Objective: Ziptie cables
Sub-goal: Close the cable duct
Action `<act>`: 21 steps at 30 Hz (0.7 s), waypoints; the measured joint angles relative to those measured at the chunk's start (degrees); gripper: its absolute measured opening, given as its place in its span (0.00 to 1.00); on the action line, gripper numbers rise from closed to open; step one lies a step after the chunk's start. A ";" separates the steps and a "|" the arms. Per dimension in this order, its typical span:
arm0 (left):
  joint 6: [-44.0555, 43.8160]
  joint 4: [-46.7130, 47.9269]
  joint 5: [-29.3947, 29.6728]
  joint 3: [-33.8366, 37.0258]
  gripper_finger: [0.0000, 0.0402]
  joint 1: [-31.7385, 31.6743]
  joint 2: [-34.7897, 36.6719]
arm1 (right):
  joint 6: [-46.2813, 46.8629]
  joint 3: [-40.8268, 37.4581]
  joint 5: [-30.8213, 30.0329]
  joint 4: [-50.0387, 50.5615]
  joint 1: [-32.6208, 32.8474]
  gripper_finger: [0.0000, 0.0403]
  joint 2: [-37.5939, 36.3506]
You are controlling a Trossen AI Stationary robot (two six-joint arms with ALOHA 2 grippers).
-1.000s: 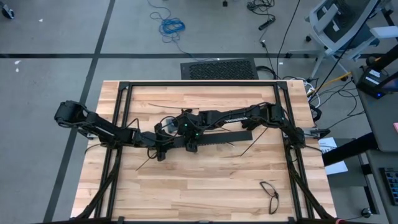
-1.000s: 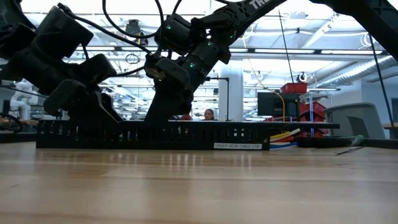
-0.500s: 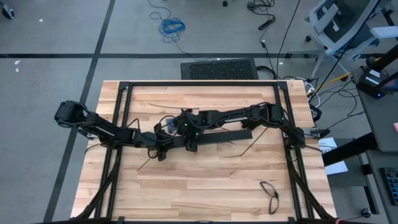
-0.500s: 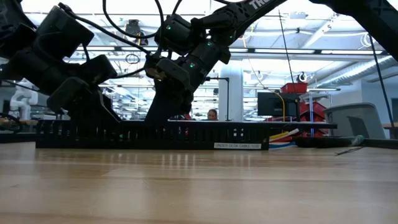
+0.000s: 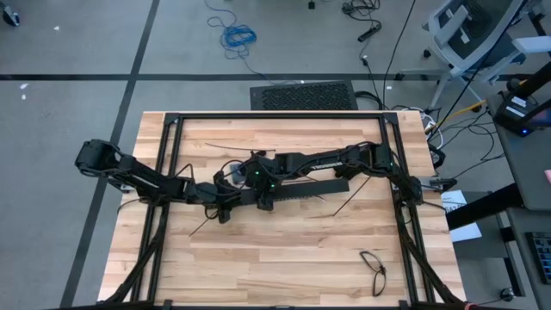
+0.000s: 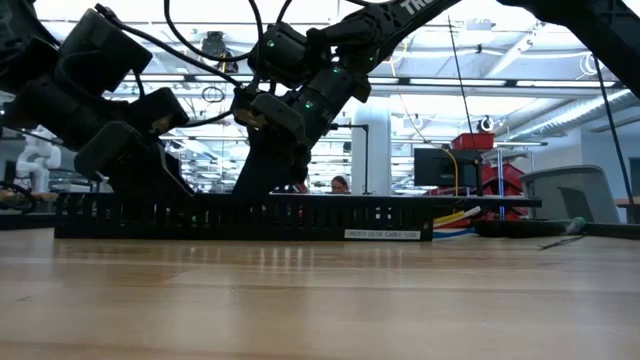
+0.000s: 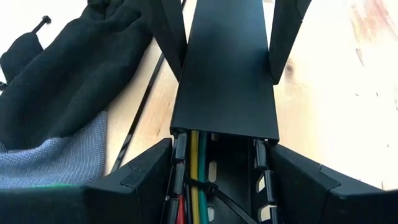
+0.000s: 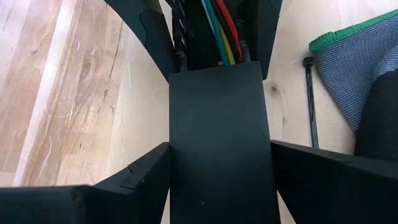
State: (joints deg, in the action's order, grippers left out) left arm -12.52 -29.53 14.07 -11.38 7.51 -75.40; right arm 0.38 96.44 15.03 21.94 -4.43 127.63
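A long black slotted tray (image 5: 301, 193) lies along the table's middle, and a flat black lid (image 7: 224, 68) covers most of it. The cables, yellow, green and red (image 7: 194, 165), lie inside the tray's open left end, and their ends stick out at the right end (image 6: 455, 220). A thin black strap (image 7: 211, 188) crosses them. My left gripper (image 5: 225, 203) is shut on the tray's left end. My right gripper (image 5: 265, 195) is shut on the lidded part just beside it. My left gripper clamps the tray's uncovered left end between its two fingers, one on each slotted side wall (image 7: 179, 155). The fingers slant down from the table's left and run along the tray. The tray rests on the table. My right gripper has the lidded stretch of the tray between its two fingers, one against each long side (image 8: 171, 155). It slants down from the table's right, fingers along the tray, facing my left gripper. The tray stays on the table.
A black and grey glove with a green cuff (image 8: 354, 62) lies on the far side of the tray's left end. Loose black zip ties (image 5: 203, 226) (image 5: 344, 207) lie on the wood. A pair of glasses (image 5: 374, 269) lies near the front right corner.
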 joint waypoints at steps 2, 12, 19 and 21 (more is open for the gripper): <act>1.15 -0.03 -0.31 0.00 0.59 -0.01 0.00 | -0.02 0.03 -0.13 0.13 0.04 0.60 -0.02; 4.51 0.08 -1.58 0.00 0.59 -0.13 0.00 | -0.92 0.03 -0.13 0.13 0.09 0.60 -0.04; -0.43 1.95 -5.66 -0.22 0.67 -0.52 0.02 | -1.73 0.05 0.13 -0.79 0.20 0.60 -0.04; -1.93 2.42 -5.43 -0.20 0.73 -0.52 0.00 | -1.75 0.14 -0.12 -1.01 0.17 0.60 -0.04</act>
State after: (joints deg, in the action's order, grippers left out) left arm -14.45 -27.11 8.65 -11.57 6.98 -75.40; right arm -1.37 96.57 14.91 20.93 -4.25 127.59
